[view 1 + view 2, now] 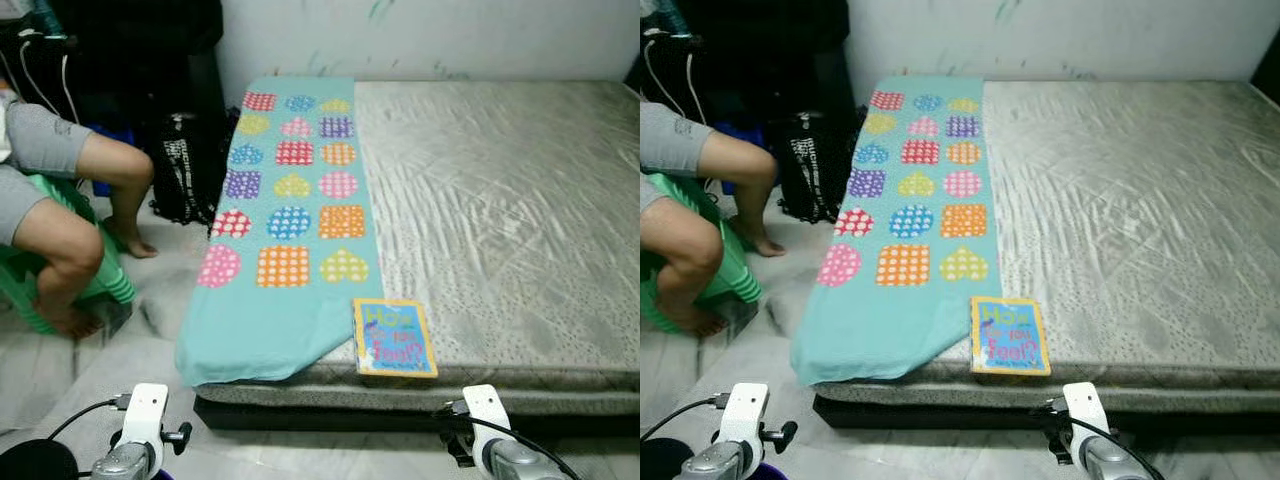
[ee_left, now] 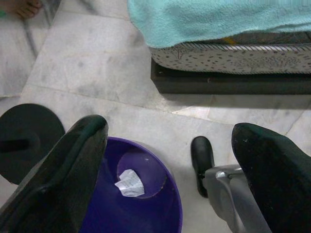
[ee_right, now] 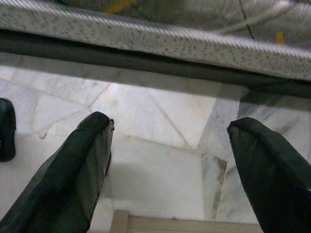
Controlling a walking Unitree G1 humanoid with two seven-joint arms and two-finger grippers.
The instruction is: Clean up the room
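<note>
A colourful children's book lies flat at the front edge of the grey mattress, beside a teal blanket printed with dotted hearts and squares that drapes over the bed's corner. Below my left gripper, which is open, stands a purple bin on the marble floor, with a crumpled white paper at its bottom. My right gripper hangs open over bare floor near the bed's dark base. Both silver wrists show low in the eye views, in front of the bed.
A person sits on a green stool at the left, bare legs stretched toward the bed. A black backpack leans between them and the bed. A black disc lies beside the bin. A wooden edge sits under the right gripper.
</note>
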